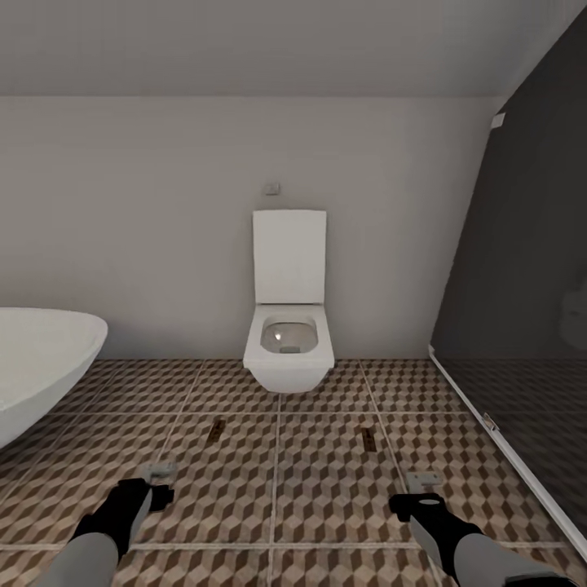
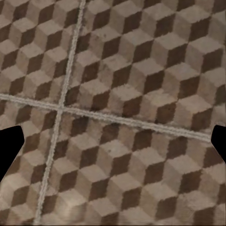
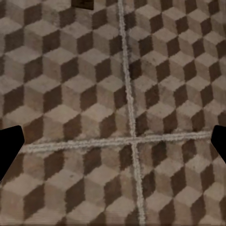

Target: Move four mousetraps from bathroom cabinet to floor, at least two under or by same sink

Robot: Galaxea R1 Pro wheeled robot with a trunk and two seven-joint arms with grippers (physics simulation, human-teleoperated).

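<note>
With both tools (image 1: 160, 471) (image 1: 424, 479) open and empty over the floor (image 1: 326, 489), turn from the toilet (image 1: 289, 342) to find the cabinet.

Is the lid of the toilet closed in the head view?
No, the toilet has its lid raised upright against the wall, and the open bowl shows below it.

Head view: high, facing the far wall and toilet (image 1: 289, 326), tilted down over the floor (image 1: 326, 489); both arms enter at the near edge. Left wrist view: close, looking straight down on floor (image 2: 122, 94) tiles at a grout crossing. Right wrist view: same, close over floor (image 3: 70, 94). All three views share the patterned floor.
</note>
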